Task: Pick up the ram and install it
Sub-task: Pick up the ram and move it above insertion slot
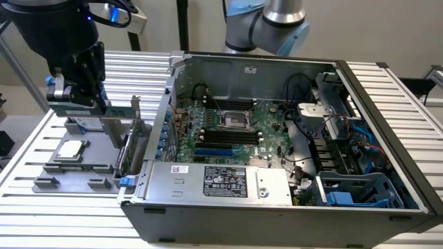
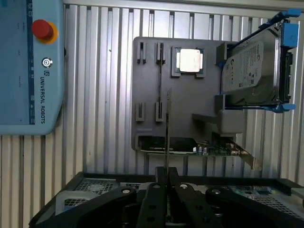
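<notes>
Gripper [image 2: 167, 175] clenched on the ram [image 2: 167, 128], held edge-on above the tray [image 2: 147, 95], likely to suit narrow slots; in the exterior view the computer case [image 1: 263, 65] lies at three o'clock of it

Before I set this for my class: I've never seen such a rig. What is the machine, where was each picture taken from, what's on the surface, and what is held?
It is one robot arm ending in a black end effector, a gripping clamp. One picture comes from a camera off the arm, the other from a camera on its wrist. On the ribbed metal table stand an open dark-grey computer case with a green motherboard and a flat grey parts tray carrying a square silver processor chip. The end effector is shut on the ram, a long thin circuit-board strip, seen edge-on above the tray.
</notes>
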### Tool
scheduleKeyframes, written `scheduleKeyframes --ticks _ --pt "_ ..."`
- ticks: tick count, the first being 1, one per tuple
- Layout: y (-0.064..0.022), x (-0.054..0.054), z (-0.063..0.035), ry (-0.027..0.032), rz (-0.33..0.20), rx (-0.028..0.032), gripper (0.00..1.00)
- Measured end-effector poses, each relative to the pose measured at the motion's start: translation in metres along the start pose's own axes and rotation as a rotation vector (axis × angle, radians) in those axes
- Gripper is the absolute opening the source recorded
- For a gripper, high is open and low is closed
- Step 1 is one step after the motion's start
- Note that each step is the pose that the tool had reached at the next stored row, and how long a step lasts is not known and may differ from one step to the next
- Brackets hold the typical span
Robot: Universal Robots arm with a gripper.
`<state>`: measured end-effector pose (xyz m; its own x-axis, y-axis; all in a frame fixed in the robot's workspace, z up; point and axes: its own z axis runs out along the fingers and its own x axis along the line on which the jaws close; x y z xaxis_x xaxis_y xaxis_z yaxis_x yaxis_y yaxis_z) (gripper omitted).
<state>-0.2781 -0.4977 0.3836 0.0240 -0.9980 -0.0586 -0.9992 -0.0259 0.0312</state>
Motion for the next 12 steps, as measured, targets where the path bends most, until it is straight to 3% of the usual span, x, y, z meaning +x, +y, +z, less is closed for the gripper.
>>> scheduleKeyframes --ticks 12 --pt "-0.0477 -0.002 -0.0059 0.0043 0.0 -0.0032 0.14"
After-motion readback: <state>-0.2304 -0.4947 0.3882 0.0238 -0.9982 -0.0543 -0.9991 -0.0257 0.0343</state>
